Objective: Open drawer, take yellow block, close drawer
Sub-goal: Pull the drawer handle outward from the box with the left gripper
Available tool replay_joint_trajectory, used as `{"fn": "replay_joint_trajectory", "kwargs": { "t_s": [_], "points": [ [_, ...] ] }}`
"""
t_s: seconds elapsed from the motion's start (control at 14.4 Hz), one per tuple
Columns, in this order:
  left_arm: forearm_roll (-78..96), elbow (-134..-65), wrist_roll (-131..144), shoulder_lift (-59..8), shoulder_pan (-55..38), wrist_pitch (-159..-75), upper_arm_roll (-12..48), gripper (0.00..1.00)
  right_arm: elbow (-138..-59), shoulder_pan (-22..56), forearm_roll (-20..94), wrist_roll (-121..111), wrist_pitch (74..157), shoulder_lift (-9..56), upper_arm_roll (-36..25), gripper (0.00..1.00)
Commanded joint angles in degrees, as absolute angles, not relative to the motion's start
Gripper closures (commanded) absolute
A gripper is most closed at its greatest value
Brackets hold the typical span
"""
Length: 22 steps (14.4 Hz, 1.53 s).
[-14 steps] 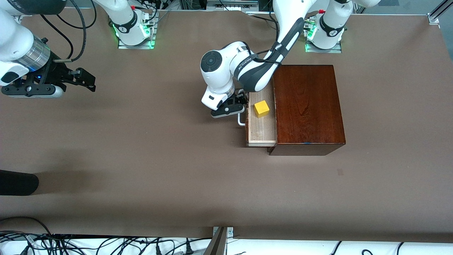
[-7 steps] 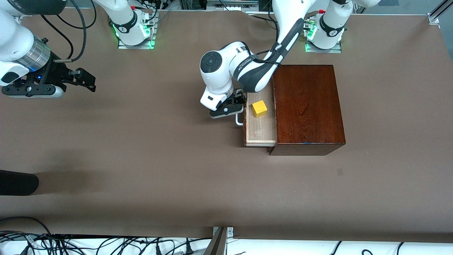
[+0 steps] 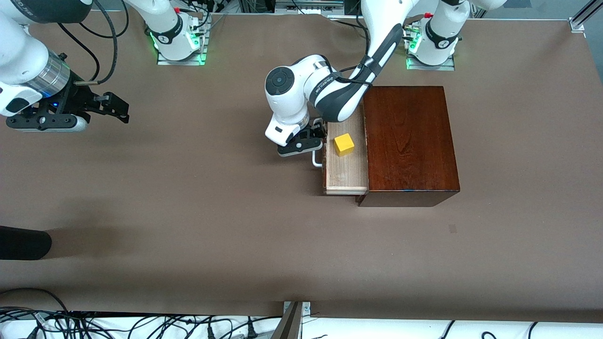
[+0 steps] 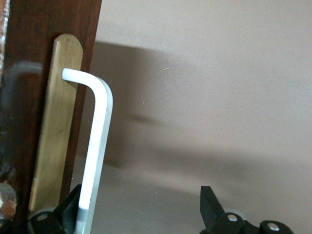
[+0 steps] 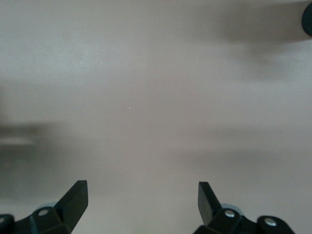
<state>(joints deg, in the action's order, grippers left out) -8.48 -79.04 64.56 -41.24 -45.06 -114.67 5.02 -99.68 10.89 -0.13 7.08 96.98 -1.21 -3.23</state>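
The dark-brown wooden box stands near the left arm's base. Its drawer is pulled partly out toward the right arm's end of the table. The yellow block sits in the drawer's pale-wood tray. My left gripper is open at the white loop handle. In the left wrist view the handle lies against the inside of one finger beside the drawer front, and the left gripper has its jaws wide apart. My right gripper waits, open and empty, over bare table; its wrist view shows the same.
A black rounded object pokes in at the right arm's end, nearer the front camera. Cables and a metal bracket lie along the table's near edge. Brown table surface spreads around the box.
The drawer has slid a little farther out of the box toward the right arm's end, with the left gripper and the yellow block moving along. The right gripper shifted slightly.
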Motion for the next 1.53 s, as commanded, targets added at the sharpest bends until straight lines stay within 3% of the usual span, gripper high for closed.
{"fn": "replay_joint_trajectory", "kwargs": {
  "t_s": [0.0, 0.63, 1.04, 1.46],
  "points": [
    [-1.1, -74.4, 68.3, -45.8, -47.8, -122.5, 7.5, 0.0, -100.7, 11.2, 0.2, 8.1, 97.8, -2.1, -3.2, 0.0],
    [-2.2, -75.7, 67.6, -45.4, -47.8, -124.0, 7.5, 0.0, -100.7, 11.2, 0.1, 8.1, 97.8, -2.1, -3.2, 0.0],
    [-2.9, -76.3, 67.6, -41.7, -47.1, -113.0, 7.3, 0.0, -100.8, 11.2, 0.2, 8.1, 97.8, -2.3, -3.1, 0.0],
    [-2.4, -76.1, 67.9, -39.2, -47.1, -108.2, 7.6, 0.0, -100.8, 11.2, 0.2, 8.1, 97.8, -2.4, -3.1, 0.0]
  ]
}}
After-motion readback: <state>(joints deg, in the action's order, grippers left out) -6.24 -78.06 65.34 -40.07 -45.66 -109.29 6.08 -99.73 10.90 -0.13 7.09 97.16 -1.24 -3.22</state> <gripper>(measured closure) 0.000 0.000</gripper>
